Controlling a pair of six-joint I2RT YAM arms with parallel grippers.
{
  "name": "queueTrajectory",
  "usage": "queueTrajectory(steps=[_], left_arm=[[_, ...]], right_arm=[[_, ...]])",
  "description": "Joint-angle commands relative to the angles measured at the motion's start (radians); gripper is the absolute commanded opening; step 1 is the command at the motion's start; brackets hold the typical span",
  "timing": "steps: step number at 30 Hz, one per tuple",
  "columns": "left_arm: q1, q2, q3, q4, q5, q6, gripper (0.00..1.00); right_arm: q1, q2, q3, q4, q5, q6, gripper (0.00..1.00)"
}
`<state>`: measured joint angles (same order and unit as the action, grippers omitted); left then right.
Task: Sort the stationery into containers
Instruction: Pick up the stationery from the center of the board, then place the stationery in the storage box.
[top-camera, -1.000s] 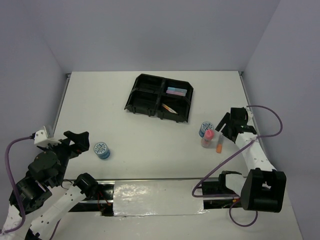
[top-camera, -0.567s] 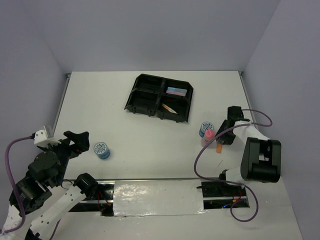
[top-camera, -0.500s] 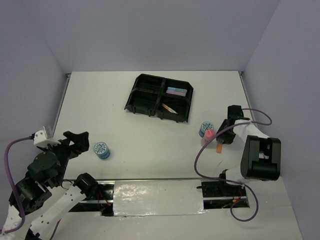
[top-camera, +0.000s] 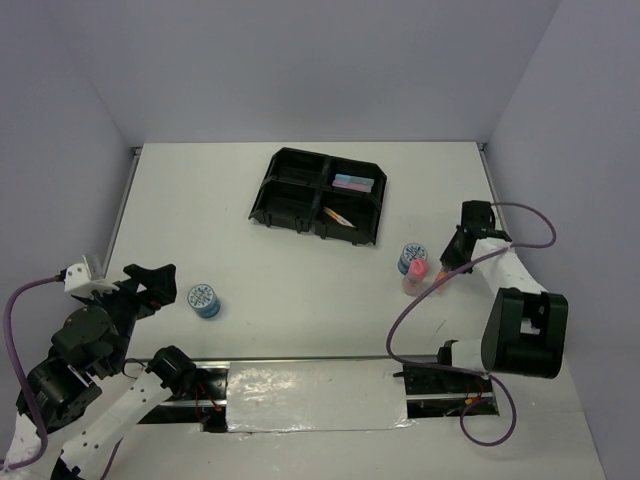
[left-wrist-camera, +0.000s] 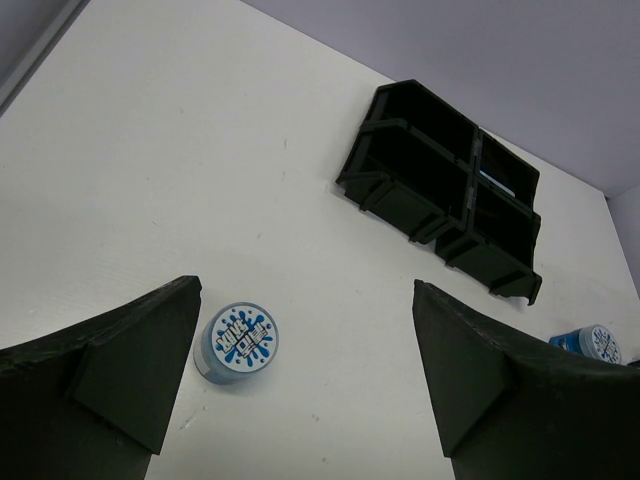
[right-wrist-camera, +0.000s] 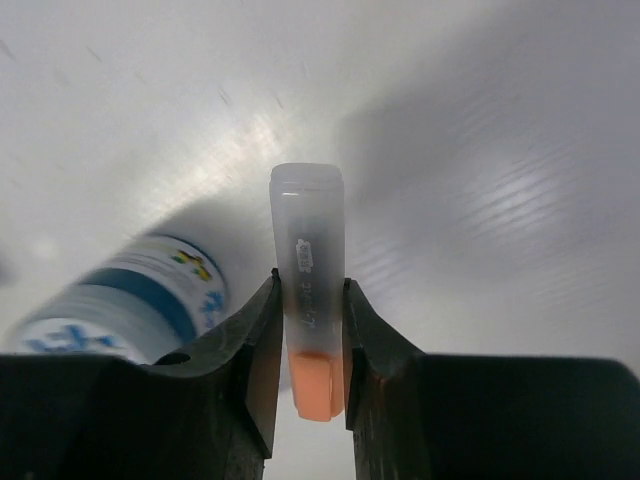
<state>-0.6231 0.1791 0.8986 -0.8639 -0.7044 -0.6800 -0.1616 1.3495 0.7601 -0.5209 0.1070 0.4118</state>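
— Where's the tray?
— Black tray (top-camera: 318, 195) toward the far edge of the bench (top-camera: 200, 220). Pastel markers (top-camera: 352, 182) lie in its far-right compartment, a thin pen (top-camera: 340, 215) in the near-right.
— And the fingers?
— Left fingers (left-wrist-camera: 130, 370) are spread wide, with a tape roll (left-wrist-camera: 238, 342) near the left edge. Right fingers (right-wrist-camera: 255, 350) pinch the orange marker (right-wrist-camera: 310, 300) by the right edge.

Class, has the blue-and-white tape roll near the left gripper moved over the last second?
No. The tape roll sits in the same spot as before, to the near left of the black tray.
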Motion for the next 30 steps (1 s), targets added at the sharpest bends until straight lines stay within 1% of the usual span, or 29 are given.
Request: queueTrajectory(steps=[1,4,7,8,9,10,11,12,13,14,15,16,17,19,20,21,22,23,26,30], left_arm=[[0.000,-0.013,0.000,0.034,-0.004,0.023,0.99],[0.000,-0.009,0.000,0.037,-0.004,0.025,0.99],[0.000,0.003,0.000,0.034,-0.006,0.022,0.99],[0.000,0.008,0.000,0.031,-0.009,0.020,0.99],[0.000,0.016,0.000,0.031,-0.010,0.019,0.99],[0.000,0.020,0.000,0.029,-0.012,0.019,0.99],[0.000,0.025,0.000,0.029,-0.012,0.019,0.99],[0.000,0.033,0.000,0.028,-0.012,0.019,0.99],[0.000,0.036,0.000,0.028,-0.012,0.019,0.99],[0.000,0.036,0.000,0.028,-0.012,0.017,0.99],[0.000,0.042,0.000,0.028,-0.013,0.019,0.99],[0.000,0.043,0.002,0.028,-0.015,0.014,0.99],[0.000,0.046,0.002,0.025,-0.018,0.014,0.99],[0.000,0.048,0.003,0.023,-0.018,0.013,0.99],[0.000,0.045,0.003,0.023,-0.017,0.014,0.99],[0.000,0.042,0.002,0.026,-0.014,0.016,0.99],[0.000,0.040,0.000,0.029,-0.010,0.020,0.99],[0.000,0.036,0.000,0.031,-0.007,0.022,0.99],[0.000,0.034,-0.003,0.036,-0.004,0.025,0.99],[0.000,0.051,-0.003,0.045,0.008,0.037,0.99]], right_arm=[[0.004,-0.099,0.151,-0.011,0.112,-0.002,0.00],[0.034,-0.093,0.287,-0.036,0.181,-0.034,0.00],[0.108,-0.009,0.445,-0.016,0.188,-0.082,0.00],[0.156,0.009,0.461,0.019,0.124,-0.149,0.00],[0.209,0.049,0.476,0.113,0.073,-0.190,0.00],[0.243,0.075,0.519,0.152,0.015,-0.246,0.00],[0.325,0.107,0.550,0.185,-0.095,-0.383,0.00],[0.373,0.190,0.599,0.168,-0.101,-0.453,0.00],[0.414,0.233,0.695,0.156,-0.101,-0.512,0.00],[0.448,0.272,0.729,0.151,-0.102,-0.615,0.00],[0.508,0.308,0.763,0.171,-0.099,-0.660,0.00],[0.528,0.371,0.807,0.188,-0.110,-0.706,0.00],[0.542,0.404,0.824,0.214,-0.134,-0.800,0.00],[0.574,0.518,0.915,0.234,-0.092,-0.907,0.00],[0.576,0.564,0.961,0.181,-0.078,-0.938,0.00],[0.576,0.647,1.054,0.153,-0.058,-0.953,0.00],[0.576,0.677,1.093,0.127,-0.050,-0.984,0.00],[0.574,0.700,1.114,0.108,-0.041,-0.996,0.00],[0.574,0.732,1.124,0.143,-0.013,-1.022,0.01],[0.562,0.767,1.124,0.159,-0.035,-1.024,0.06]])
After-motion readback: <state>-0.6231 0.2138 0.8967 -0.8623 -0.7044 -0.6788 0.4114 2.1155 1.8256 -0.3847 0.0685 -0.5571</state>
